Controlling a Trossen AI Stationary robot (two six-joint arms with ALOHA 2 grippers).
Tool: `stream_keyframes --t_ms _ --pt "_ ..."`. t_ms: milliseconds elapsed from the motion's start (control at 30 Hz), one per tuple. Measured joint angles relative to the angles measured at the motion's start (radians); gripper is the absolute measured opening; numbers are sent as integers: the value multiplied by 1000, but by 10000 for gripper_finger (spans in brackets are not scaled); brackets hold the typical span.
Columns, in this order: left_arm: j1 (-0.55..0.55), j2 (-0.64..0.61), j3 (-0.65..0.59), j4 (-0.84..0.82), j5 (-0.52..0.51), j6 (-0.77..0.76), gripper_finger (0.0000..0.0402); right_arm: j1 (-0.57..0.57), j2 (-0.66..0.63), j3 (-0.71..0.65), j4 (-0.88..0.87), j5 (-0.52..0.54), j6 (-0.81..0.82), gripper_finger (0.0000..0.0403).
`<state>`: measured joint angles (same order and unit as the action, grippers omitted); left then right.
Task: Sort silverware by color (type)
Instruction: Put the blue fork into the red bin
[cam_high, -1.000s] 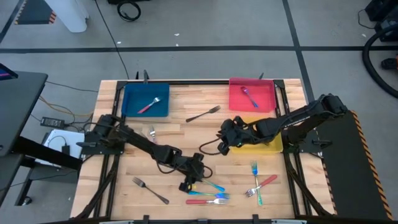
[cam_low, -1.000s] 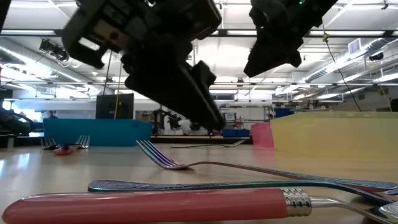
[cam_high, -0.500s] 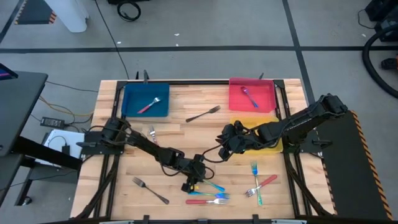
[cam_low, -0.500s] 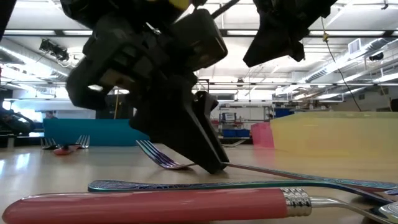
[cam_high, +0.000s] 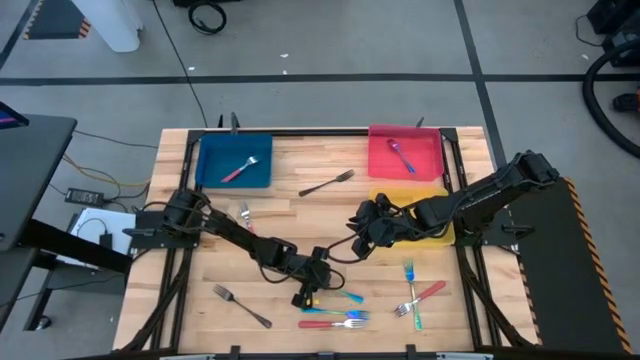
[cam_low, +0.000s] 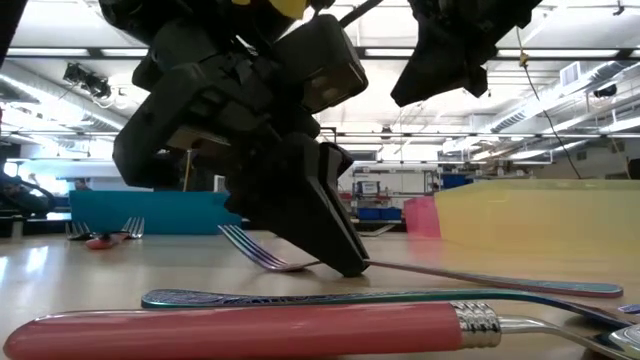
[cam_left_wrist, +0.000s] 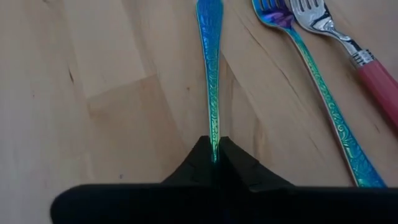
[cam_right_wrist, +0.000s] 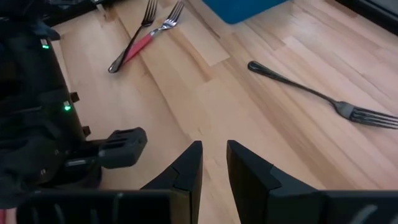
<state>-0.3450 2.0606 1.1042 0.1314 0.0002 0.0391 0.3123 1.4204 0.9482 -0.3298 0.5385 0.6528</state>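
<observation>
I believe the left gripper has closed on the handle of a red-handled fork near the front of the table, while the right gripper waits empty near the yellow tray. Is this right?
Not quite. The left gripper is closed on an iridescent blue fork, not a red-handled one; the left wrist view shows it. The red-handled fork lies untouched beside it. The right gripper does wait empty near the yellow tray.

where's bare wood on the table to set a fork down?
Free: the strip between the blue tray and red tray, above the grey fork; also the near left corner beside another grey fork. Crowded: front centre, where the left claw pinches an iridescent fork amid others.
</observation>
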Motion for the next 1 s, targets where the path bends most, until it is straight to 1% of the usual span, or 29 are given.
stream_keyframes --t_ms 267,500,633,733,867,1000 --pt "24 -28 -3 -18 8 43 14 -34 0 0 1 1 -70 81" --pt "98 -134 -8 -158 -18 112 13 -68 -8 0 -2 -6 -165 81" --pt "152 -179 -8 -268 -9 126 13 -82 -50 0 -2 -7 -215 81" --pt "189 -208 -7 -307 -7 162 13 -87 -97 0 -7 -6 -245 81" --pt "238 -226 -6 -312 -7 209 12 -87 -151 0 -38 3 -283 81" --pt "285 -256 -5 -321 -4 235 12 -84 -190 0 -93 48 -299 81"
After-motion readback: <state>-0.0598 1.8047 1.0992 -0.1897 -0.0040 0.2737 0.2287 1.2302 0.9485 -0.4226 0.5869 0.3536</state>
